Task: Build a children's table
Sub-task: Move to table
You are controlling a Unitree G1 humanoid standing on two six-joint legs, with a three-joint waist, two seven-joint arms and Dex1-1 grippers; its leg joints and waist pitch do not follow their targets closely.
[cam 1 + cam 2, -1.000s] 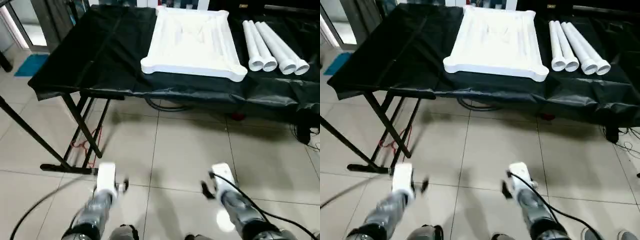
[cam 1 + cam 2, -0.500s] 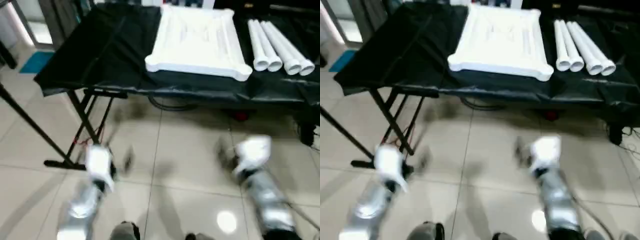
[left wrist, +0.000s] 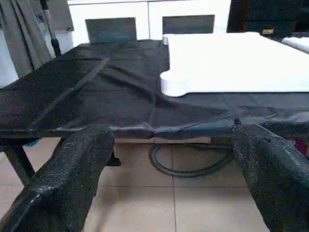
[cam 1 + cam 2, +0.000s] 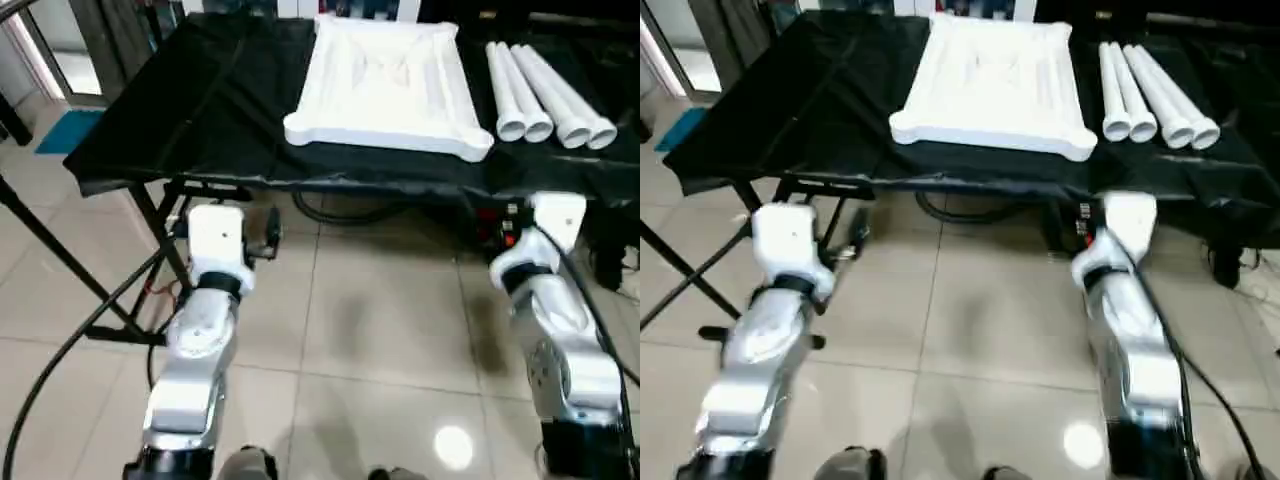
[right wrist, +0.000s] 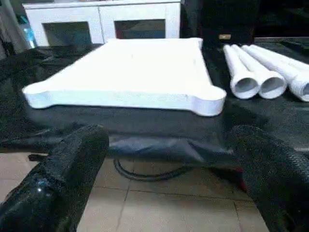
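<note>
Tabletop [image 4: 385, 85], white plastic, lies flat on the black-draped work table [image 4: 200, 100] with its ribbed underside facing up and its rounded corner sockets at the four corners; one near corner reaches close to the draped front edge. Just beside it, on my right, four white tubular legs [image 4: 545, 90] lie side by side, touching one another, their open ends turned toward me.

Both of my silver forearms are raised in front of the work table, over the tiled floor [image 4: 380, 320]. My left gripper [image 3: 169, 183] sits below and in front of the table's front edge, off to the left of the tabletop. From the left wrist camera I see its two black fingers [image 3: 72, 174] spread wide apart with nothing between them; the tabletop's near corner and the draped cloth show through the gap.

My right gripper [image 5: 169, 179] is level with the front edge of the work table, roughly below the gap between tabletop and legs. From the right wrist camera its two black fingers [image 5: 63, 179] also stand wide apart and hold nothing; the tabletop and the open ends of the legs lie ahead of it.

A dark cable [image 4: 340, 212] loops on the floor under the table, whose black metal frame [image 4: 150, 260] stands at my left.
</note>
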